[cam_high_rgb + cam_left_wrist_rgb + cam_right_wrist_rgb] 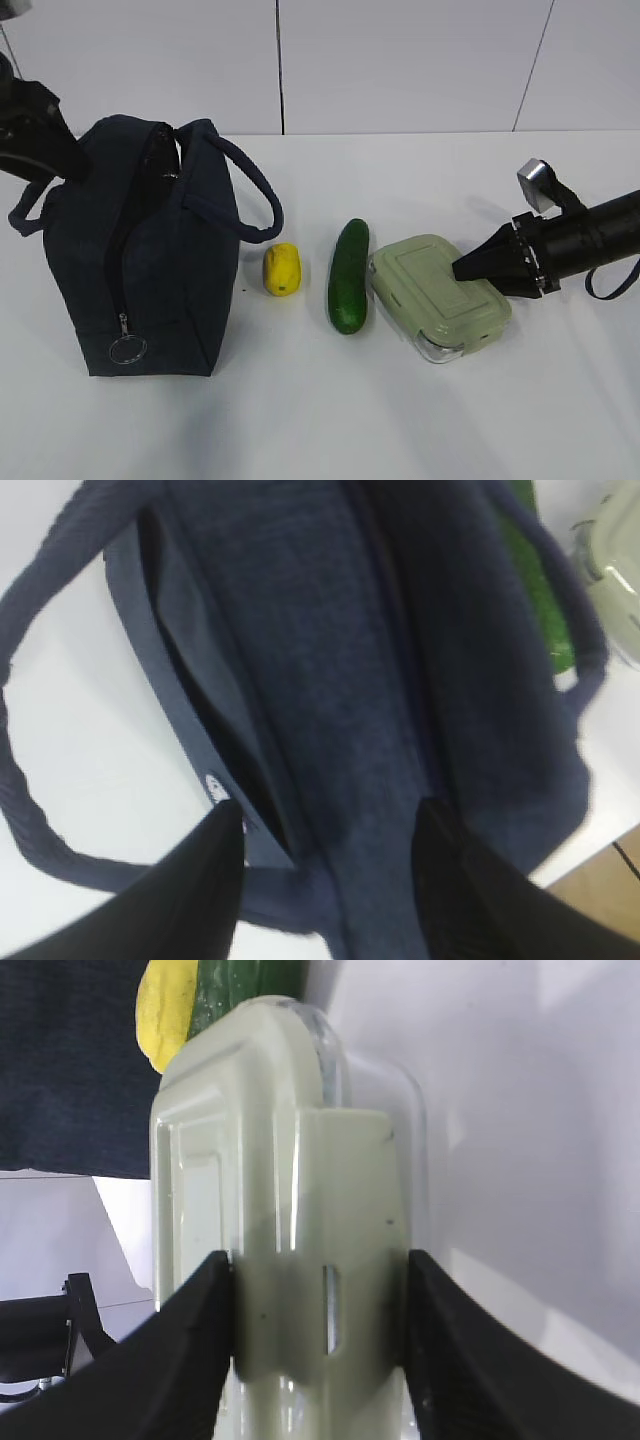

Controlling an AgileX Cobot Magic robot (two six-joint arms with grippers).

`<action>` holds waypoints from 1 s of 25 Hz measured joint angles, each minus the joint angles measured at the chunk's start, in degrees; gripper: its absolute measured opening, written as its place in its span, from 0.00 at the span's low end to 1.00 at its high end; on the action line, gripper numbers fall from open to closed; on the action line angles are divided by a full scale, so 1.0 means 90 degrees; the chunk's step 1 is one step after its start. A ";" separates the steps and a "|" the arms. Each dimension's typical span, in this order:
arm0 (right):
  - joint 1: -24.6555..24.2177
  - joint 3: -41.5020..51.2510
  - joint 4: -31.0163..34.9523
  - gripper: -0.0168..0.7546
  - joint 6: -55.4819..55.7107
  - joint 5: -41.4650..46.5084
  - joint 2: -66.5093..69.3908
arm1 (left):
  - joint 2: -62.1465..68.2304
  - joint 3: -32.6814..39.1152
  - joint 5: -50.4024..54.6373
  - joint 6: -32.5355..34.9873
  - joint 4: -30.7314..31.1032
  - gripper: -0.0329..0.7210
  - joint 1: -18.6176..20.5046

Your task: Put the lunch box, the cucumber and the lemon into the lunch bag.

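Observation:
The navy lunch bag (150, 260) stands at the left with its top zipper open. My left gripper (330, 825) is open, its fingers astride the bag's top fabric (330, 660) near the white logo (215, 788). In the exterior view it shows at the bag's upper left. The yellow lemon (282, 269) and the dark green cucumber (349, 277) lie side by side on the table. The lunch box (430, 285) with its sage lid lies to their right. My right gripper (470, 270) is shut on its right end (270, 1160), its fingers touching both sides by the lid's clip.
The white table (330, 410) runs to a white wall behind. The zipper's ring pull (127, 349) hangs low on the bag's front. One bag handle (255, 195) loops out towards the lemon. The table's edge and the floor (600, 890) show beside the bag.

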 joint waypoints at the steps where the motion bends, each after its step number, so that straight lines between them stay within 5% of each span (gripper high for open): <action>1: 0.0000 0.0000 0.0000 0.52 0.0000 0.0000 0.0000 | 0.0113 -0.0030 -0.0009 -0.0029 0.0050 0.57 0.0000; 8: 0.0000 0.0000 0.0000 0.52 0.0013 0.0000 0.0000 | 0.0476 -0.0067 -0.0040 -0.0417 0.0647 0.50 0.0000; 14: 0.0000 0.0000 -0.0010 0.52 0.0027 0.0000 0.0000 | 0.0500 -0.0125 -0.0019 -0.0550 0.1101 0.08 0.0000; 25: 0.0000 0.0000 -0.0010 0.52 0.0042 0.0000 0.0000 | 0.0547 -0.1535 0.0640 -0.0762 0.1818 0.06 -0.0028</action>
